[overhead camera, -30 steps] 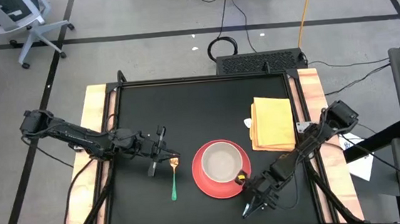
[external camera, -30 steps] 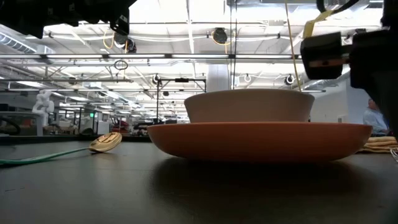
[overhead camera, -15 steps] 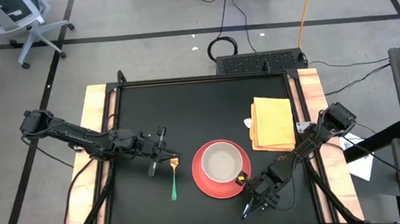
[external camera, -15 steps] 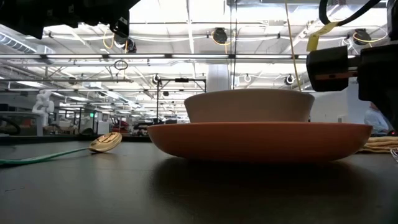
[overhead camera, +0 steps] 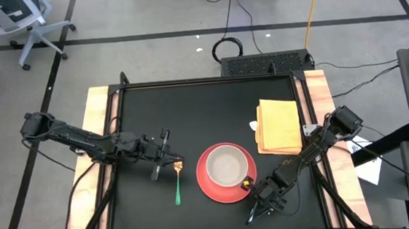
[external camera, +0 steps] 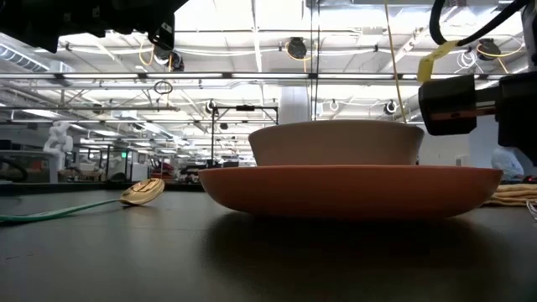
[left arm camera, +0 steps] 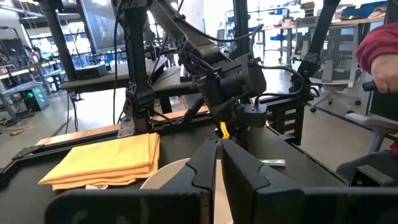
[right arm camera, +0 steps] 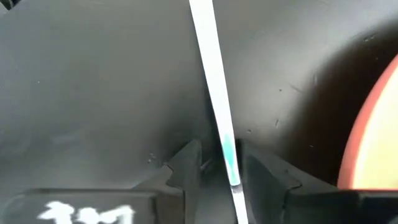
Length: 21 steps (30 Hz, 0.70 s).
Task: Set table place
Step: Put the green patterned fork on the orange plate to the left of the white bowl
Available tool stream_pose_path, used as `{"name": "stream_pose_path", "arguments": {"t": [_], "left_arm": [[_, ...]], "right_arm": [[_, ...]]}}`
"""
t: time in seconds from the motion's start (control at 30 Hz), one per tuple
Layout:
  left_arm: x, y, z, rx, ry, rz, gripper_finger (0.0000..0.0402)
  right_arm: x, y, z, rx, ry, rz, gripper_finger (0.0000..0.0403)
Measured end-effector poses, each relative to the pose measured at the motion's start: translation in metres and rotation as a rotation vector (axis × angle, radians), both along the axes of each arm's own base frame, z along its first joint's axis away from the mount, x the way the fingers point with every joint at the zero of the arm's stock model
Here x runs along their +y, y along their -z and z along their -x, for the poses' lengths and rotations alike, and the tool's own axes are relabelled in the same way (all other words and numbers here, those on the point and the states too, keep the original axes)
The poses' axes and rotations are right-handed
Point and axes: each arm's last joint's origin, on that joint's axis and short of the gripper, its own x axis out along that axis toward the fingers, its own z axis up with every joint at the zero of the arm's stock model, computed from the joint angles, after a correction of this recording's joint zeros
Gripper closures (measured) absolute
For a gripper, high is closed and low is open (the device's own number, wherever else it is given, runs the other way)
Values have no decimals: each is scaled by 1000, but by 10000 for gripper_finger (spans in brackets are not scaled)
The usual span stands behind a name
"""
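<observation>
On the black table [overhead camera: 189, 108] a red plate [overhead camera: 204, 184] holds a beige bowl [overhead camera: 227, 165]. A green-handled spoon [overhead camera: 176, 186] with a gold bowl lies flat to the plate's left. My left gripper [overhead camera: 173, 161] is shut and empty beside the spoon's gold end; its closed fingers also show in the left wrist view [left arm camera: 217, 149]. My right gripper [overhead camera: 255, 214] is low at the plate's near right side. It is open around a flat silver utensil [right arm camera: 214, 81], which also shows in the left wrist view [left arm camera: 270, 163]. My right gripper has the silver utensil's long strip [right arm camera: 227, 163] between its two fingers [right arm camera: 186, 165], which come down from above on either side of it. The strip runs along between the fingers, flat side up, close over the table. Whether it rests on the table I cannot tell.
A folded yellow napkin [overhead camera: 279, 127] lies at the table's right side, beyond the plate. Light wooden strips [overhead camera: 102, 137] run along the table's left and right sides. The plate's edge [right arm camera: 373, 137] is close beside my right gripper.
My right gripper has sunk a little and shifted slightly toward the table's near edge, beside the plate. The plate, bowl, spoon and napkin have stayed where they were.
</observation>
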Motion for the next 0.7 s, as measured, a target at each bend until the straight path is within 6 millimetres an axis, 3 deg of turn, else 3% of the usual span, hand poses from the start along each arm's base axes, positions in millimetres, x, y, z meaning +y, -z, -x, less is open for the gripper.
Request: {"name": "stream_pose_path", "arguments": {"t": [0.43, 0.7], "left_arm": [[0, 0, 0, 0, 0, -2, 371], [0, 1, 0, 5, 0, -7, 371]], "right_arm": [[-1, 0, -1, 4, 6, 0, 392], [-1, -3, -1, -13, 7, -11, 389]]}}
